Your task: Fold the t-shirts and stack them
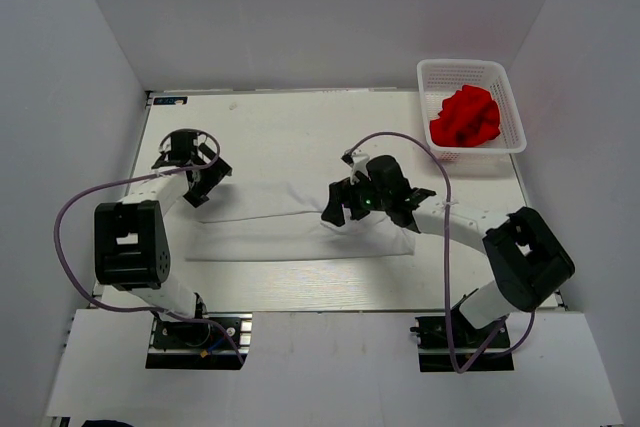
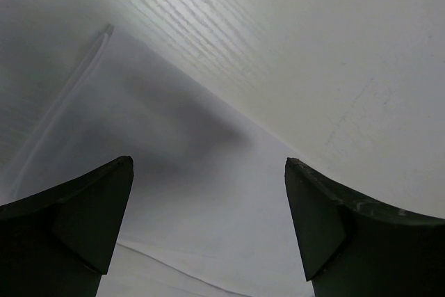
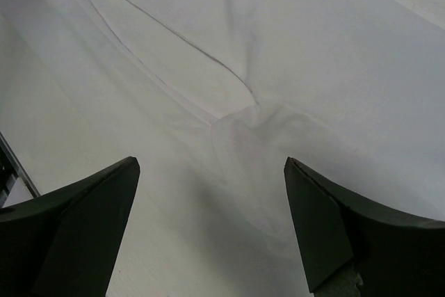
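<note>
Two t-shirts lay apart: the white t-shirt [image 1: 290, 232] flat on the counter [image 1: 300, 132], the red t-shirt [image 1: 465, 117] crumpled in the basket [image 1: 512, 107]. The left gripper [image 1: 203, 185] and right gripper [image 1: 338, 205] hovered over the white one, jaws open, empty.

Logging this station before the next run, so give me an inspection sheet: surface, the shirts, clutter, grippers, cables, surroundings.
Surface: white table.
Job's things: white t-shirt lying flat as a long band between the arms; red t-shirt crumpled in the basket.
Clutter: white mesh basket at the far right corner.
Grippers: left gripper open over the white shirt's edge; right gripper open over a wrinkle in it.
Cables: a purple cable loops from each arm.
Surroundings: plain white walls on three sides.
</note>
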